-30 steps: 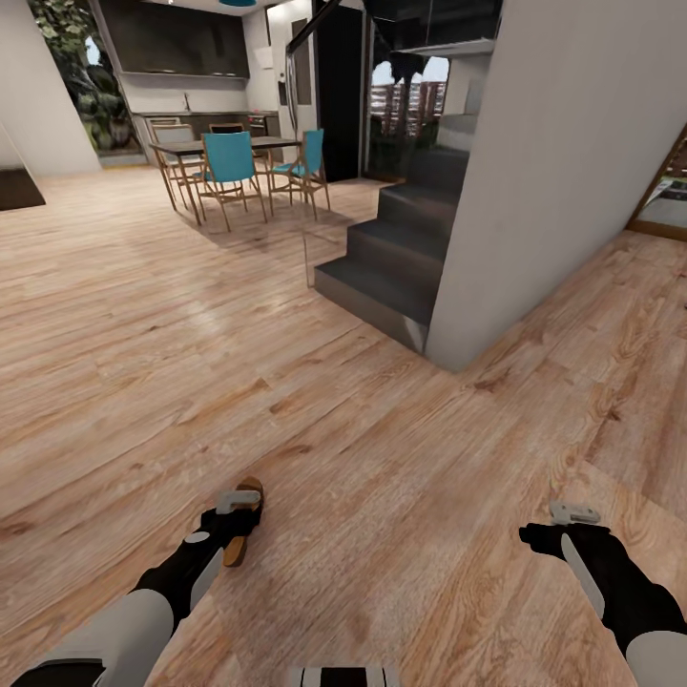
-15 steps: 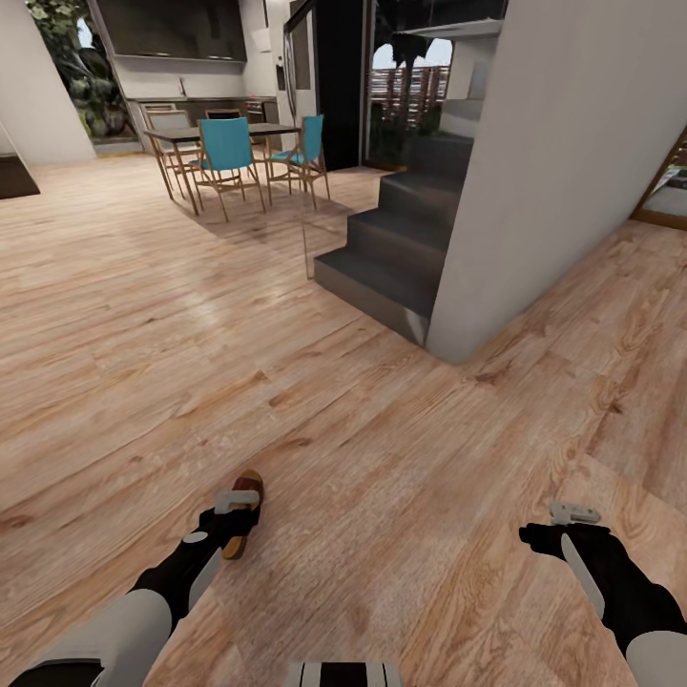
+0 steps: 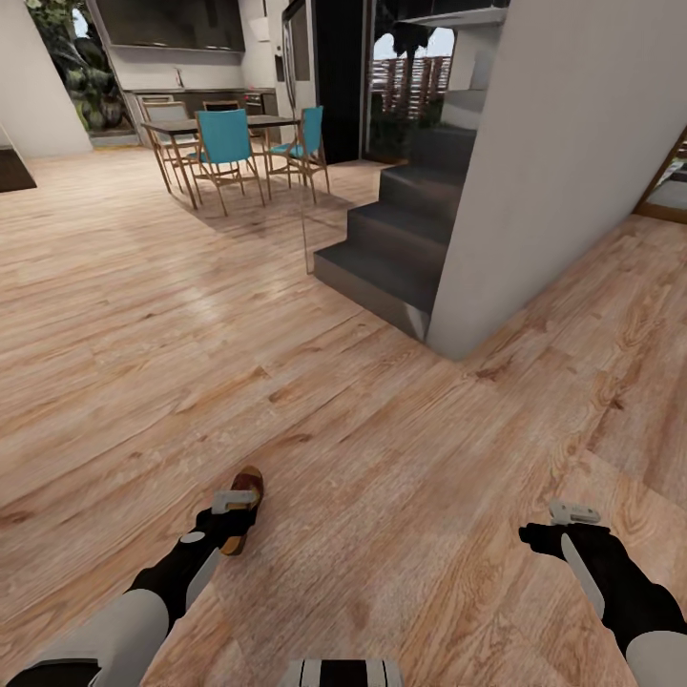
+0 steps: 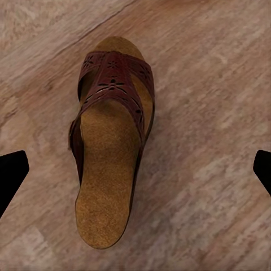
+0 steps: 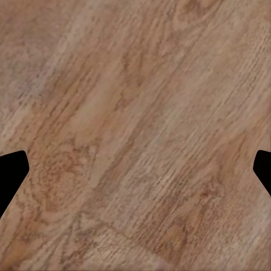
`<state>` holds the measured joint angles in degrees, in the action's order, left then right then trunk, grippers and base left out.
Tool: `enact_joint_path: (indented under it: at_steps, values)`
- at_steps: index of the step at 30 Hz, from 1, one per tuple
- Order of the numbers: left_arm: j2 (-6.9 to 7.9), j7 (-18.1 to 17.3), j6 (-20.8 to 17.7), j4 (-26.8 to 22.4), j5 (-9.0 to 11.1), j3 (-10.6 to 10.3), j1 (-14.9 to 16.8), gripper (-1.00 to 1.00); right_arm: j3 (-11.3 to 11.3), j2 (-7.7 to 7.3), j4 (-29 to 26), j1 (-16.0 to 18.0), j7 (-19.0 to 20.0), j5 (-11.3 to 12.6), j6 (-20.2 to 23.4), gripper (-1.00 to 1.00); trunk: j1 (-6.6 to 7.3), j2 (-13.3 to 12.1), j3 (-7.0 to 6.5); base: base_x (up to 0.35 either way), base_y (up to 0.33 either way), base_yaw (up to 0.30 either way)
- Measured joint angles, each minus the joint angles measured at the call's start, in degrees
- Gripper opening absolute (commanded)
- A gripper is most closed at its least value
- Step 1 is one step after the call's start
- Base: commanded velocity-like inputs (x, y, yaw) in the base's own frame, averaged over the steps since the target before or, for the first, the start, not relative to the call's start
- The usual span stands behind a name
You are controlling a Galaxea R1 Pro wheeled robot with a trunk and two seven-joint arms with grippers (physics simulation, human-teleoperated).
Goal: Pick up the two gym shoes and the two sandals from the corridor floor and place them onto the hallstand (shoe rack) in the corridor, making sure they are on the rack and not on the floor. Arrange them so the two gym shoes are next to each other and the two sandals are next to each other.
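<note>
One dark brown sandal (image 3: 250,480) with a tan footbed lies flat on the wood-plank corridor floor (image 3: 382,458). My left gripper (image 3: 235,504) hovers directly above it and covers its middle in the head view. In the left wrist view the sandal (image 4: 107,169) lies well within the gap, and the black fingertips (image 4: 11,175) stand far apart at both edges, open and clear of it. My right gripper (image 3: 573,515) is open over bare planks (image 5: 135,135), holding nothing. The other sandal, the gym shoes and the hallstand are out of view.
A dark grey staircase (image 3: 391,258) and a tall white wall (image 3: 563,153) rise ahead at centre right. Farther back left stand a dining table (image 3: 215,129) and teal chairs (image 3: 224,143). Open wood flooring spreads to the left and ahead.
The whole head picture has shifted slightly, so the camera has moved a little. Both arms keep their pose and both grippers stay open; the sandal still lies under the left gripper.
</note>
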<state>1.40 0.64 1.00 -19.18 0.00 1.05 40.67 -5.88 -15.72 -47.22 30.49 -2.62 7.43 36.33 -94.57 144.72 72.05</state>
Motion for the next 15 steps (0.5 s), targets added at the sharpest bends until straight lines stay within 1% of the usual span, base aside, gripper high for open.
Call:
enact_joint_path:
  at_steps: [4,6,8,11,15]
  values:
    - [0.01,0.0,0.0,0.0,0.0,0.0,0.0,1.00,0.0,0.00,0.0,0.0,0.0,0.0,0.0,1.00,-0.11,0.0,0.88,0.000,0.000,0.000]
    - [0.01,0.0,0.0,0.0,0.0,0.0,0.0,1.00,0.0,0.00,0.0,0.0,0.0,0.0,0.0,1.00,-0.10,0.1,0.89,0.000,0.000,0.000]
    - [0.01,0.0,0.0,0.0,0.0,0.0,0.0,1.00,0.0,0.00,0.0,0.0,0.0,0.0,0.0,1.00,-0.16,0.1,1.32,0.000,0.000,0.000]
    - [0.01,0.0,0.0,0.0,0.0,0.0,0.0,1.00,0.0,0.00,0.0,0.0,0.0,0.0,0.0,1.00,-0.15,0.1,1.33,0.000,0.000,0.000]
    - [0.02,0.0,0.0,0.0,0.0,0.0,0.0,1.00,0.0,0.00,0.0,0.0,0.0,0.0,0.0,1.00,-0.26,0.1,2.21,0.000,0.000,0.000]
